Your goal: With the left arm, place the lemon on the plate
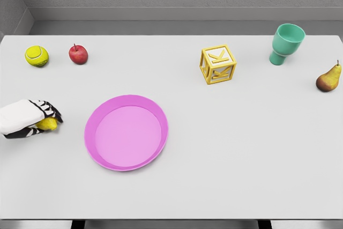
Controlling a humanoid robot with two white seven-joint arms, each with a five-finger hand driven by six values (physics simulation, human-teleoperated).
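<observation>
1. As the head view shows it, the left robot hand [33,119] lies at the left edge of the pale grey surface [241,159], its black-and-white fingers [49,112] curled around the small yellow lemon [48,124].
2. The lemon sits low at the surface, left of the round pink plastic plate [126,132] and apart from it.
3. Judged step: grasp made, lift and carry not yet done.
4. The next move calls for raising the lemon clear of the plate's raised rim, travelling right, then releasing over the centre.
5. A yellow tennis ball [36,56] and a red apple [78,53] lie behind the hand, off the likely path.
6. The right arm is not visible.
</observation>
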